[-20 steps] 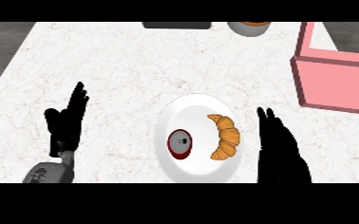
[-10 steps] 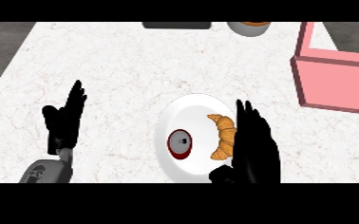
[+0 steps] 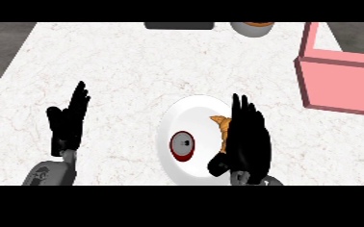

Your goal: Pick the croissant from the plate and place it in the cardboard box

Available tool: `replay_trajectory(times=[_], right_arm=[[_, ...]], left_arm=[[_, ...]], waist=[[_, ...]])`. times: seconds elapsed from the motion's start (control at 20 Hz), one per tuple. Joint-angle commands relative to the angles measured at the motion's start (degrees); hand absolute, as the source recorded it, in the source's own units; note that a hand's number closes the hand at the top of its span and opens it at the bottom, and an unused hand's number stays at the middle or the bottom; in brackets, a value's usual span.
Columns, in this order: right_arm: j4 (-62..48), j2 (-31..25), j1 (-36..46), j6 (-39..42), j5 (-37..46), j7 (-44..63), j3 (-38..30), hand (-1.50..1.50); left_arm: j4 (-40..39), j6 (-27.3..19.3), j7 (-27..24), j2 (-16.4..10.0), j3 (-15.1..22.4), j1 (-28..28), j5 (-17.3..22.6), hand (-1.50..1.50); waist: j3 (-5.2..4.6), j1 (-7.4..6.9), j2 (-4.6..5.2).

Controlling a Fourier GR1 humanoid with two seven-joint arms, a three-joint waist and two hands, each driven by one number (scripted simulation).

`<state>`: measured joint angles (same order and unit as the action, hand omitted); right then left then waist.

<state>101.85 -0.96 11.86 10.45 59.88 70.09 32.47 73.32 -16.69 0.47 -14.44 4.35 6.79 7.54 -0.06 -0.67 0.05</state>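
A golden croissant lies on the right side of a white plate, and only its left tip shows. My right hand covers the rest of it from above, fingers straight and pointing away, thumb low at the left. A dark red round item sits on the plate's left part. The box at the right edge is pink, open at the top. My left hand rests open at the lower left, fingers up.
A dark flat object and a grey bowl with something orange sit at the counter's far edge. The white marble counter stretches between plate and far edge.
My right hand has slid leftward from beside the plate onto the croissant, hiding most of it. The left hand stays still.
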Motion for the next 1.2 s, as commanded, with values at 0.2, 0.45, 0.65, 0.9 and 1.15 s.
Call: replay_trajectory(times=[0.2, 0.45, 0.65, 0.9, 1.15], right_arm=[[-6.6, 0.9, 4.3, -2.3, -1.7, 15.1, 1.3, -1.5], [-8.1, 0.9, 4.3, -2.9, -2.8, 15.1, 1.1, -1.5], [-10.4, 0.9, 7.2, -1.7, -3.6, 15.1, -2.2, -1.5], [-11.2, 0.9, 7.2, 1.2, -3.9, 14.7, -3.7, -1.5], [-16.8, 0.9, 6.5, -2.9, -4.3, 11.2, -5.0, -1.5]], left_arm=[[1.8, -0.1, 1.1, -0.4, -0.4, -0.1, -0.6, 0.0], [-0.4, -0.2, 0.5, 0.9, -0.5, 0.8, -0.9, 0.0], [2.9, -0.4, 1.5, 1.1, 1.0, -2.0, -1.7, 0.0], [2.7, 0.0, 2.3, 0.3, -0.9, -0.7, -1.0, 0.0], [5.4, 1.2, 1.2, 0.1, -0.5, -4.9, -1.1, 0.0]], waist=[[0.02, -0.07, -0.04], [-0.02, 0.48, 0.0], [0.02, -0.04, -0.11], [0.02, 0.42, -0.14], [0.05, 0.07, -0.09]])
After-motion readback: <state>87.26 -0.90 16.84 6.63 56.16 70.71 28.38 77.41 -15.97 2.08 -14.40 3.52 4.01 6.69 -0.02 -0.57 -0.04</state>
